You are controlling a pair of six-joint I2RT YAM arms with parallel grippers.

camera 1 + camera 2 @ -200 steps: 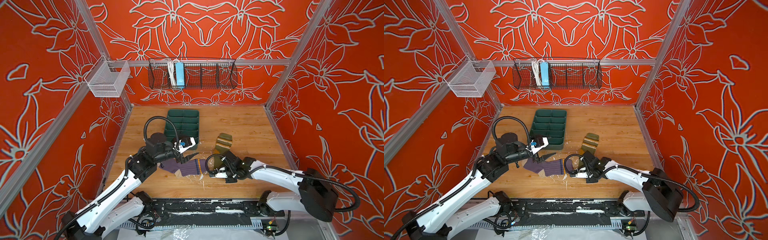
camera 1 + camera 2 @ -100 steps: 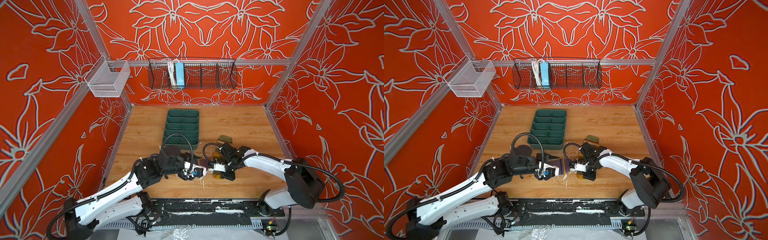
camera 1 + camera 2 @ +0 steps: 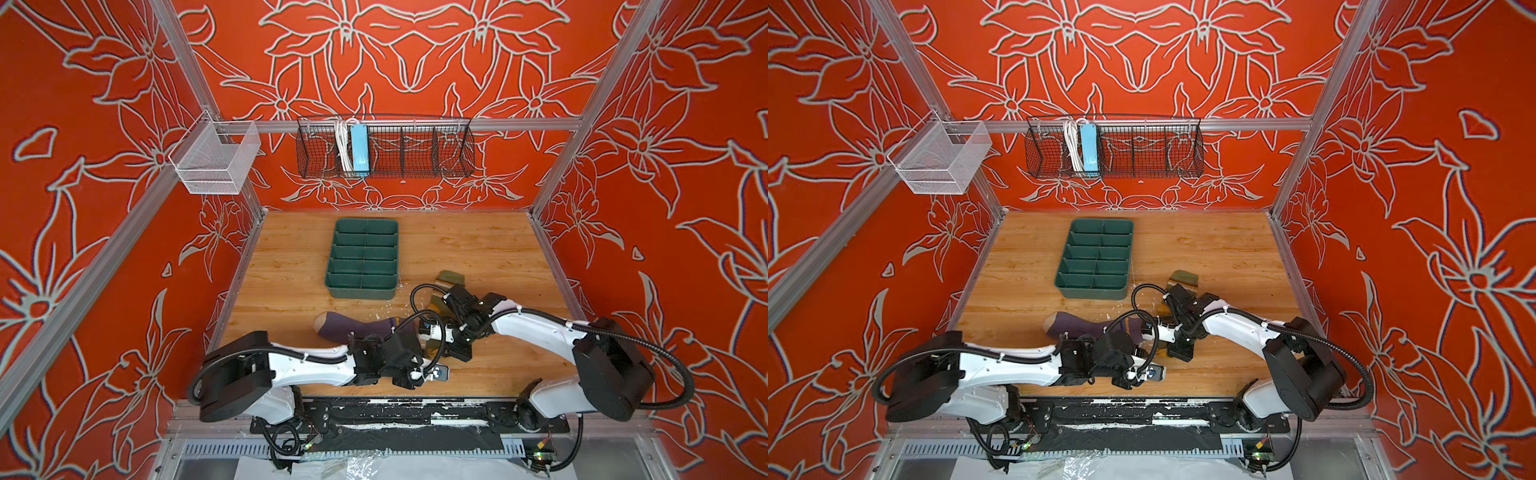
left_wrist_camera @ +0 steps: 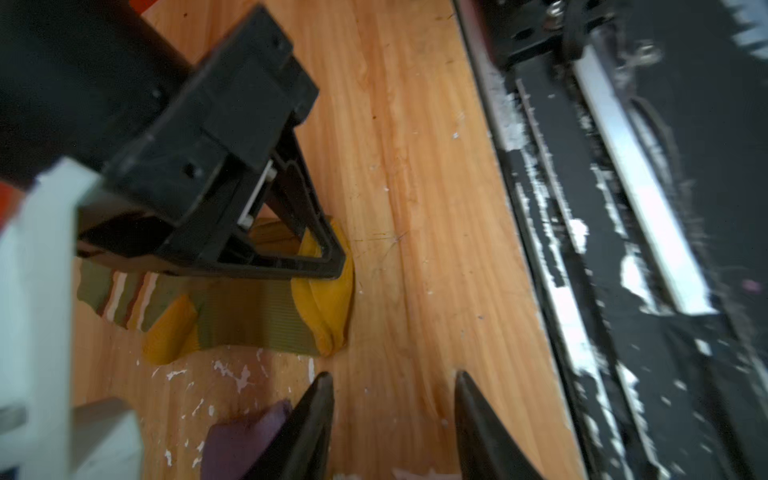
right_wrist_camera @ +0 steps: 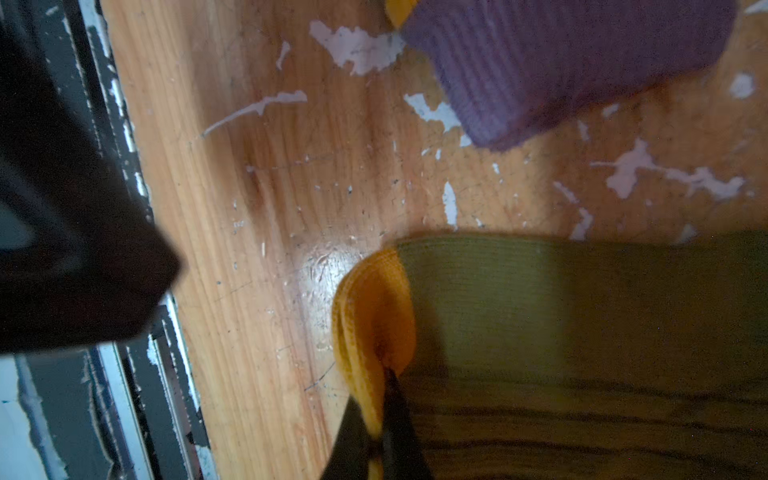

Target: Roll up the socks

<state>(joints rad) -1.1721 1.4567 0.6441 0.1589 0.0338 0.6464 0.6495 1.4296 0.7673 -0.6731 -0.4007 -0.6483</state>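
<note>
— Where is the olive green ribbed fabric sock [image 5: 498, 299]?

— Flat on the wooden tabletop [image 4: 415, 166], right of centre. Its long axis runs from the front rail toward the back, mustard toe at the front.

— Who has it?

— The right gripper [image 5: 376, 411], jaws pinched tight on the folded toe.

— And the left gripper [image 4: 392, 376]?

— Jaws partly apart, holding nothing, over bare wood. That toe lies just ahead of its tips. The ribbed purple fabric sock [image 3: 357, 328] lies crosswise, close beside it.

— So the roll probably runs toe to cuff.
</note>
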